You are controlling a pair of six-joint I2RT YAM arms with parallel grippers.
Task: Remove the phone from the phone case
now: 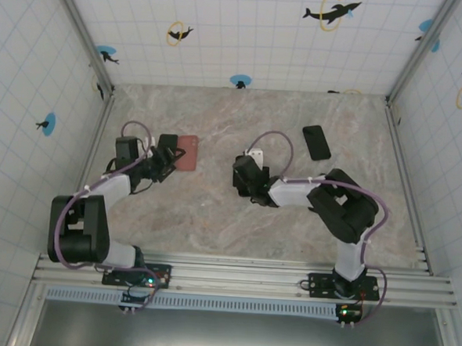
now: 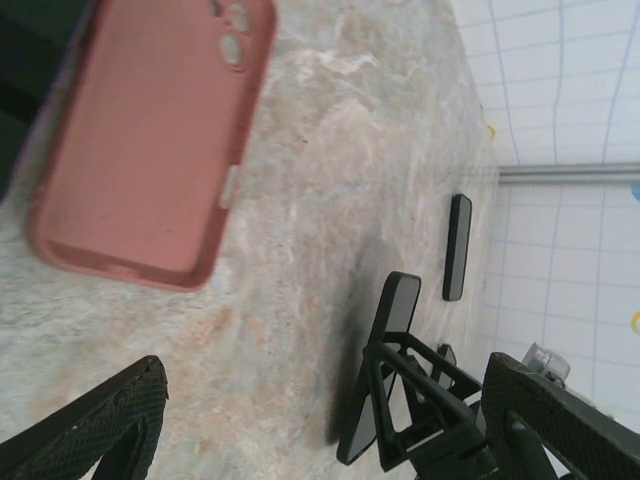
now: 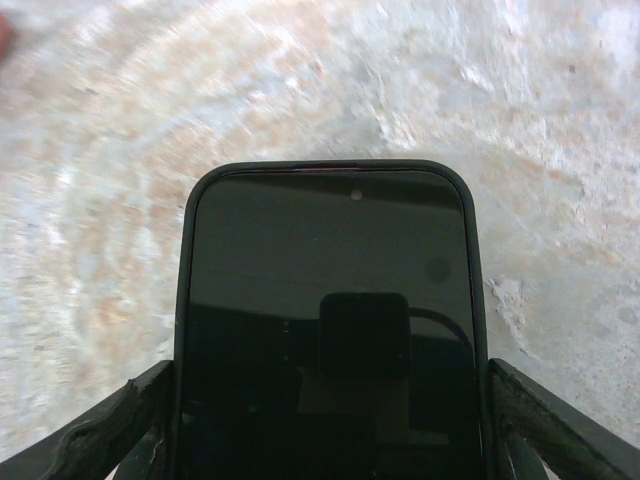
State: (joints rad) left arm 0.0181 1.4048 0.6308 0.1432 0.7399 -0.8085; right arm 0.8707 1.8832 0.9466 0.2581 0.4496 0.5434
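The pink phone case (image 1: 187, 152) lies flat on the marble table with its hollow side up and nothing in it; it also sits at the upper left of the left wrist view (image 2: 150, 140). My left gripper (image 1: 164, 157) is just left of the case, open (image 2: 325, 370), with nothing between its fingers. The black phone (image 3: 330, 300) is held by its long edges in my right gripper (image 3: 328, 400), above the middle of the table (image 1: 243, 174). From the left wrist the phone (image 2: 385, 370) appears edge-on and tilted in the right gripper's fingers.
A second dark slab like a phone (image 1: 317, 142) lies flat at the back right of the table, also in the left wrist view (image 2: 457, 247). Tiled walls close in the table on three sides. Bare marble (image 1: 213, 211) lies between the two arms.
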